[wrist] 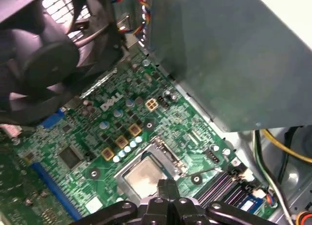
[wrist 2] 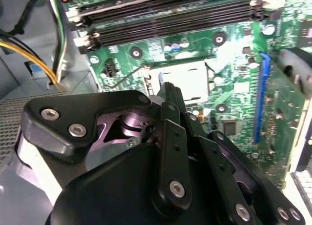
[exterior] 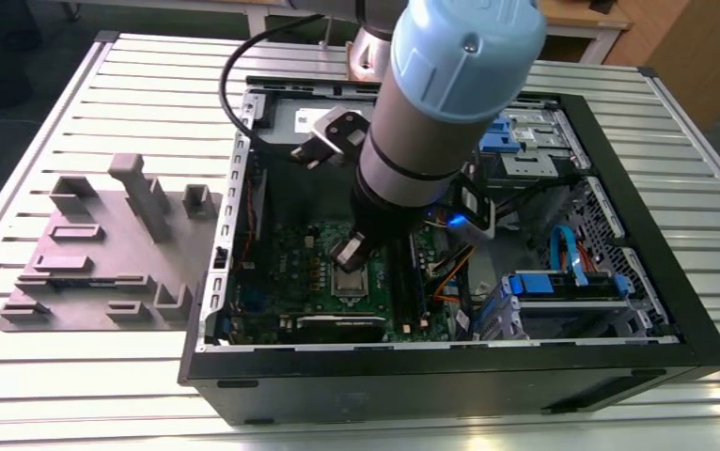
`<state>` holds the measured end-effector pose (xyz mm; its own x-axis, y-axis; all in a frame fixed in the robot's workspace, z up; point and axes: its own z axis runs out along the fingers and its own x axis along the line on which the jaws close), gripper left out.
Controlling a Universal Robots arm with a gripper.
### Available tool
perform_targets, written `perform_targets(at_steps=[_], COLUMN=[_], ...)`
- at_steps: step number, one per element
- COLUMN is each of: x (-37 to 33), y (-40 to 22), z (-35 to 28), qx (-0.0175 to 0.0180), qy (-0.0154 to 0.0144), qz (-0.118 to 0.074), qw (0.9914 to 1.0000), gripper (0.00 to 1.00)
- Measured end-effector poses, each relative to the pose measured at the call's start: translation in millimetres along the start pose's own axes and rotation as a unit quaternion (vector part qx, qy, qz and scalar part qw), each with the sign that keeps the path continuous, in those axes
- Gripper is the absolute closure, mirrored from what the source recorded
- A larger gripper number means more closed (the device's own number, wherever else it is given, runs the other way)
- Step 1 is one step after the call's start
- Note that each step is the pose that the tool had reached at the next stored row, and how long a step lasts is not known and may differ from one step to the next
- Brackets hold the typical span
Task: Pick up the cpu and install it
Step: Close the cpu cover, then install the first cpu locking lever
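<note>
While the single arm point(exterior: 442, 103) is reaching down into the open computer case point(exterior: 661, 319), its gripper point(wrist: 168, 185) is hovering just above the one cpu point(wrist: 142, 174), which is lying flat in its metal-framed socket point(wrist: 168, 154) on the green motherboard point(wrist: 73, 186). In both wrist views the two fingers point(wrist 2: 170, 100) are standing pressed together at their tips, with nothing between them (the silvery chip is sitting apart from them, below). In the second wrist view the cpu point(wrist 2: 187, 78) is showing as a pale square beyond the fingertip, and four long memory slots point(wrist 2: 170, 17) are running side by side near it; one blue slot point(wrist 2: 261, 98) is lying beside the socket. One black fan point(wrist: 44, 54) is hanging over the board in the first wrist view. In the exterior view one grey plastic tray point(exterior: 97, 254) is resting on the slatted table point(exterior: 71, 376), on the exterior view's left of the case. White lettering is showing on the board; it is not read off.
</note>
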<state>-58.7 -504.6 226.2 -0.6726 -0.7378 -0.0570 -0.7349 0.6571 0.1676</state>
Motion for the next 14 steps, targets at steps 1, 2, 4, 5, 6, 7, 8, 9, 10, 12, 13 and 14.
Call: perform_targets(at_steps=[1,2,4,5,6,7,8,9,10,12,13,14], x=[1.8,3.7,7.3,8.3,8.6,8.6,14.1,19.3,19.3,19.4,19.4,21.3], y=[0.8,2.2,4.5,5.0,5.3,5.4,11.3,17.0,17.0,17.1,17.1,19.1], z=[0.0,0.2,0.5,0.5,0.6,0.6,1.3,2.0,2.0,2.0,2.0,2.2], qx=[0.0001,0.0002,0.0005,0.0005,0.0005,0.0005,0.0005,0.0005,0.0005,0.0005,0.0005,0.0005], qy=[0.0000,-0.0002,-0.0003,-0.0004,-0.0005,-0.0005,-0.0004,-0.0004,-0.0004,-0.0004,-0.0005,-0.0005], qz=[0.000,0.000,0.000,0.000,0.000,0.000,0.000,0.000,0.000,0.000,0.000,0.000], qw=[1.00000,1.00000,1.00000,1.00000,1.00000,1.00000,1.00000,1.00000,1.00000,1.00000,1.00000,1.00000], gripper=[0.90,0.90,0.90,0.90,0.90,0.90,0.90,0.90,0.90,0.90,0.90,0.90])
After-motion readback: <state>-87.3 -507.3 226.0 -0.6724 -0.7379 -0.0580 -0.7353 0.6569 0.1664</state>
